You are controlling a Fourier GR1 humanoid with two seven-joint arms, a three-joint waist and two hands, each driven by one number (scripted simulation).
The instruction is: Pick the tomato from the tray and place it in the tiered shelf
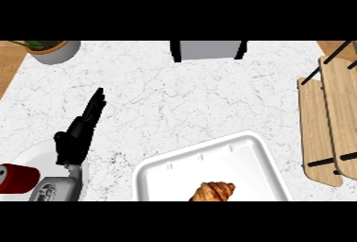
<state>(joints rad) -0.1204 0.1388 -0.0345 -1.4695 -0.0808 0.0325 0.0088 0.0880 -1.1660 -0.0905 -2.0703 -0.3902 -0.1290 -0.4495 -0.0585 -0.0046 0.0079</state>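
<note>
Here we look down on a white marbled counter (195,104), whose middle stretch lies open between the things set along its edges. At the left our left hand (78,132) stands edge-on, fingers straight and pointing up the view, holding nothing; its grey forearm (59,189) comes in from the lower edge. Our right hand does not show. Just beside the left wrist a red can (17,178) sits at the lower left corner, over a white plate (35,153) of which only part shows. At the lower middle a white tray (230,156) lies tilted, its near end cut off by the view's edge; inside it we see only a croissant (215,191) at the bottom edge. We see no tomato in the tray or elsewhere. At the right edge the wooden tiered shelf (327,118) stands well apart from the hand, its boards bare. Up at the far left sits a plant pot (52,51), and at the far middle a grey box (208,49) with dark sides.
</note>
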